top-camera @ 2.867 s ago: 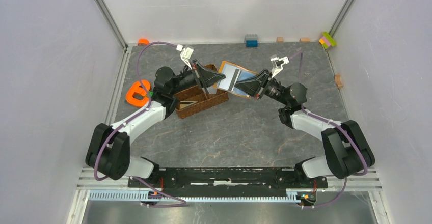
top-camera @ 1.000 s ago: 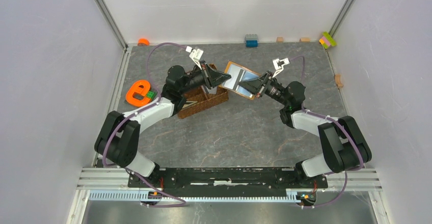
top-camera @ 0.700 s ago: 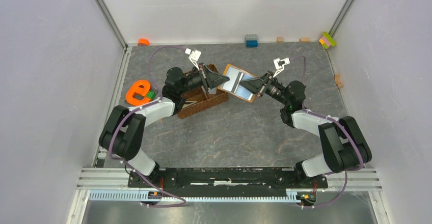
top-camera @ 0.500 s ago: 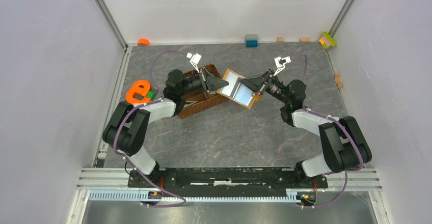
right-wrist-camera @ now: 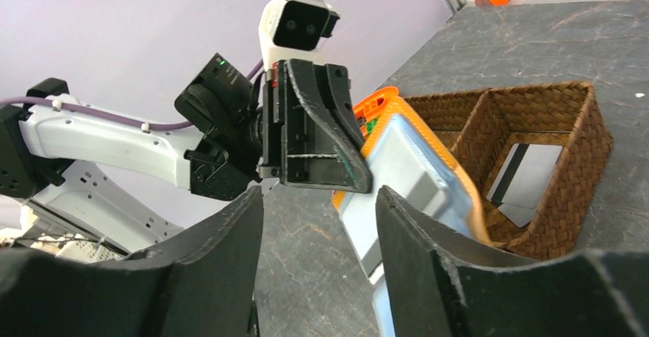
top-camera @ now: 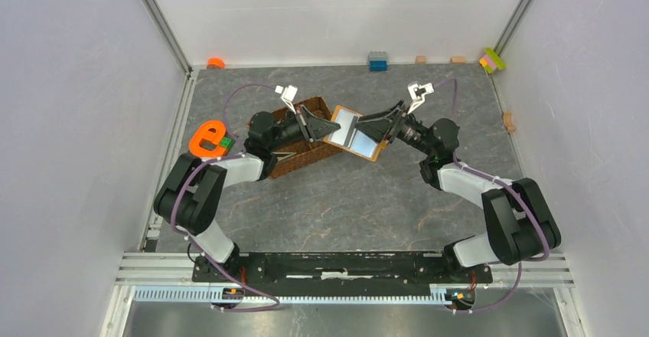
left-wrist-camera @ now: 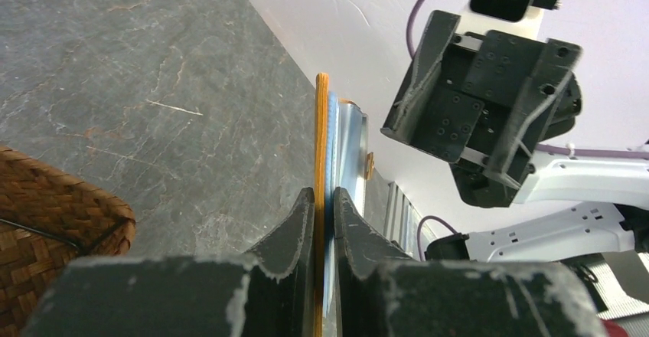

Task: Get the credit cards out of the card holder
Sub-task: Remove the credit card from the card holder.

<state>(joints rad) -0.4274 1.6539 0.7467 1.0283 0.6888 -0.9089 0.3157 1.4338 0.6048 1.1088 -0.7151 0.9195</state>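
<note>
Left gripper [left-wrist-camera: 322, 195] nearly closed, its 2 fingers pinching the edge of the open card holder [left-wrist-camera: 322, 115]. Right gripper [right-wrist-camera: 319, 193] spread wide, gripping nothing; holder's edge sits between its fingers. Beyond the holder, 1 credit card [right-wrist-camera: 528, 184] lies in a woven tray [right-wrist-camera: 570, 222] compartment.

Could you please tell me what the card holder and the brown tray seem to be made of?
The card holder: likely leather or imitation, smooth orange-tan rim, pale blue-grey lining. The tray: woven wicker or rattan, shown by its brown braided walls.
</note>
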